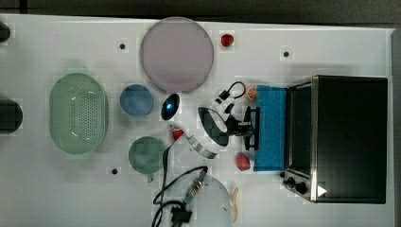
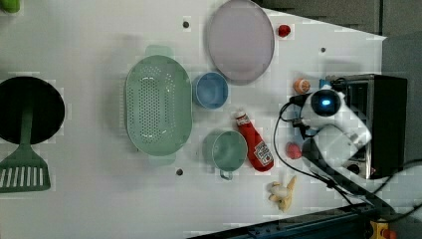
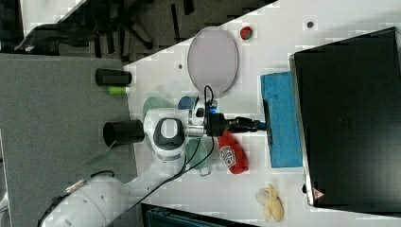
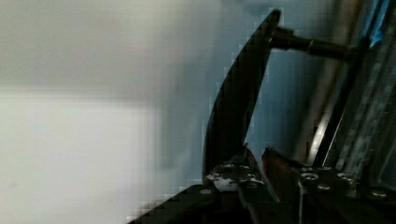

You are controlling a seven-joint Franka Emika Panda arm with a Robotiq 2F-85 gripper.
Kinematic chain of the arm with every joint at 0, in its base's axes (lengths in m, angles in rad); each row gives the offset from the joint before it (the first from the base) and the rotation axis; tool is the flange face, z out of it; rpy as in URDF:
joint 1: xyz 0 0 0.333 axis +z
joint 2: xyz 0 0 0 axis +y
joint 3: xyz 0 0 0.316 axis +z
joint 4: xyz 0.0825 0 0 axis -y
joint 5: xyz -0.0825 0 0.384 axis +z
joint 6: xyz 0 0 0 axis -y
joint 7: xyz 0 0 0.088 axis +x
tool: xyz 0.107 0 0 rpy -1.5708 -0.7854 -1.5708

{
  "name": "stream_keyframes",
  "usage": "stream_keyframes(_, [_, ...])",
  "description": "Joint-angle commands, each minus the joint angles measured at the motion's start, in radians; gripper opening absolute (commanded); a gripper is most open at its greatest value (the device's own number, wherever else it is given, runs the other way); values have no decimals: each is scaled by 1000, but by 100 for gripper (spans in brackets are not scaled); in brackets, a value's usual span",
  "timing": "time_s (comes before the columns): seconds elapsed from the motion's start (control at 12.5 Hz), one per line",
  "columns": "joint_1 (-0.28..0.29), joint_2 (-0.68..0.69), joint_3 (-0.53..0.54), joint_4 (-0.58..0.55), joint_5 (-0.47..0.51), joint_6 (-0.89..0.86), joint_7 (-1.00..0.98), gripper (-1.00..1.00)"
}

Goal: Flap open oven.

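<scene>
Robot lab bench, not real kitchen. White tabletop (image 1: 56,189) with bolt holes, arm (image 3: 94,203) mounted at edge, loose cables (image 1: 170,189). Kitchen props laid out: oven (image 1: 347,137), colander (image 1: 78,113), plate (image 1: 176,54), toy fruit. Grey floor (image 3: 52,118) beside bench.

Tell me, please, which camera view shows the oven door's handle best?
The right view: the handle runs as a dark bar across the blue door, with the claw at it. The top view has the arm partly covering it. The wrist view shows it very close.
</scene>
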Motion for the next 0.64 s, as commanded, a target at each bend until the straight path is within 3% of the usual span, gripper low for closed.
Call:
stream_keyframes(0.08, [20,49,-7,37,5,6,188,-65])
stream_keyframes(0.4, [22,37,-6,74,37,25,215,-65])
stream_keyframes(0.64, [9,-37,-6,74,220,89,203,-65])
